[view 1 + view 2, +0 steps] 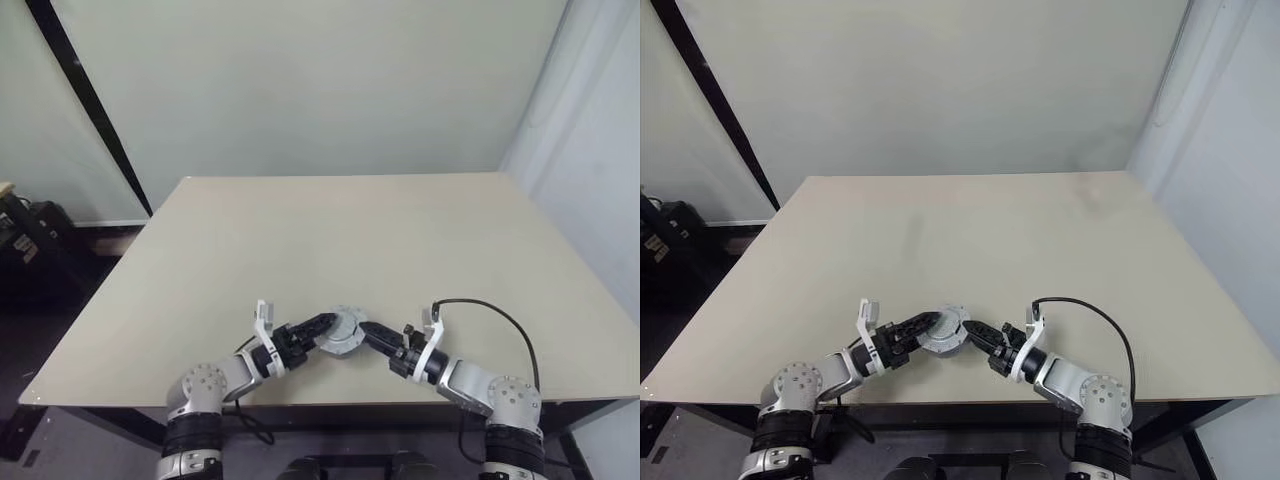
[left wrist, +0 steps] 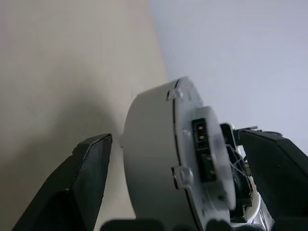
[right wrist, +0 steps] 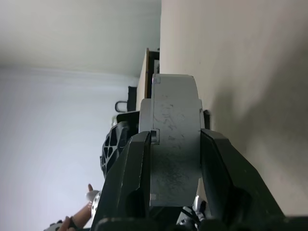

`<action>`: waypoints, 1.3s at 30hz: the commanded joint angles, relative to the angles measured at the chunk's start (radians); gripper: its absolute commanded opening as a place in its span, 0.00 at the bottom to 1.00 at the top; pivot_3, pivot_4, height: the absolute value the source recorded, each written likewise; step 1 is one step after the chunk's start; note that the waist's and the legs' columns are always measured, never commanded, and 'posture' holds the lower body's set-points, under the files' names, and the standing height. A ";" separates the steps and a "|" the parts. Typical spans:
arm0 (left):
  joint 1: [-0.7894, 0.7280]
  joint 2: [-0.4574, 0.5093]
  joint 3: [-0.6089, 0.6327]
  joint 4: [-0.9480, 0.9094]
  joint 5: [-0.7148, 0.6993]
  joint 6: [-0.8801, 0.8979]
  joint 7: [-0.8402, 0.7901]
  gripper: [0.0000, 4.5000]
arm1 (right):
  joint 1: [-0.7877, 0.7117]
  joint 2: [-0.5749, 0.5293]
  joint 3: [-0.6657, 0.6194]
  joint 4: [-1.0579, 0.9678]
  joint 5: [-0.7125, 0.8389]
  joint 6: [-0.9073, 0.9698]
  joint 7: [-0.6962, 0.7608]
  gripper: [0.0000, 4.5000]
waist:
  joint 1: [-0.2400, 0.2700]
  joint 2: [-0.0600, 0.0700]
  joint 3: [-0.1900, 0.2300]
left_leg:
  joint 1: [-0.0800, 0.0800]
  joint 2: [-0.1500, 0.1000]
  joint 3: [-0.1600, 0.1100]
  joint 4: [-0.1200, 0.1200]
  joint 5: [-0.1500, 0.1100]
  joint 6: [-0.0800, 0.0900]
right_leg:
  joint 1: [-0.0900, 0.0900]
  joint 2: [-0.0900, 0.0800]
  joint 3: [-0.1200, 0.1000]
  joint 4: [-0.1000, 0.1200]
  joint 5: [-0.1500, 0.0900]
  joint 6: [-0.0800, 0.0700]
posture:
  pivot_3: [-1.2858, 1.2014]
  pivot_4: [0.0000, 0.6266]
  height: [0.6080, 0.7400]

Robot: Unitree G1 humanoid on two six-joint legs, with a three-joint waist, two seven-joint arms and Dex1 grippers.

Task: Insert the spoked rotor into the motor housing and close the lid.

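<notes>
A wide beige bench (image 1: 400,250) is filling the middle of the scene, with a pale wall behind it. At the near edge, roughly centred, two robot arms are reaching inward toward each other. Between them they are meeting at the motor housing (image 1: 344,332), a round grey shell that is being held level just above the bench surface, with its flat faces turned up and down.

The right claw (image 3: 168,144) is clamped on the motor housing, one black finger pressing each flat face, the speckled grey rim showing between them. A black cable (image 1: 500,315) is looping from the right wrist across the bench.

The left claw (image 2: 178,159) is standing apart, its fingers spread wide on either side of the housing without touching it. From this side, the housing is showing a small dark connector (image 2: 201,137) and thin wires on one face.

Whether the lid and rotor are already fitted cannot be told.
</notes>
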 commanded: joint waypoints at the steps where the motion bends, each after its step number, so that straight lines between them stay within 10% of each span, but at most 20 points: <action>1: -0.020 -0.003 -0.007 -0.005 -0.031 0.024 -0.014 1.00 | 0.019 0.099 0.047 -0.053 0.074 -0.007 0.009 0.26 | 0.000 0.000 0.000 | 0.000 0.000 0.000 0.000 0.000 0.000 | 0.000 0.000 0.000 0.000 0.000 0.000 | 0.52 0.00 1.00; 12: -0.013 0.011 -0.007 0.010 -0.068 0.109 -0.036 0.52 | 0.036 0.062 0.101 -0.062 0.081 -0.038 0.002 0.26 | -0.001 0.000 0.000 | 0.000 0.000 0.000 0.000 0.000 0.000 | 0.000 0.000 0.000 0.000 0.000 0.000 | 0.52 0.00 1.00; 19: -0.016 0.002 0.019 0.008 -0.075 0.045 -0.021 0.45 | 0.043 0.048 0.145 -0.078 0.039 -0.137 0.001 0.90 | 0.000 0.000 0.000 | 0.000 0.000 0.000 0.000 0.000 0.000 | 0.000 0.000 0.000 0.000 0.000 0.000 | 0.52 0.00 1.00; 39: -0.040 0.051 0.157 0.025 0.218 -0.768 0.183 0.45 | 0.105 -0.238 0.616 -0.067 -0.823 -1.203 0.295 0.90 | 0.001 -0.011 0.005 | 0.001 0.000 0.000 0.000 0.000 -0.001 | 0.001 0.000 0.001 -0.001 0.000 0.000 | 0.52 0.00 1.00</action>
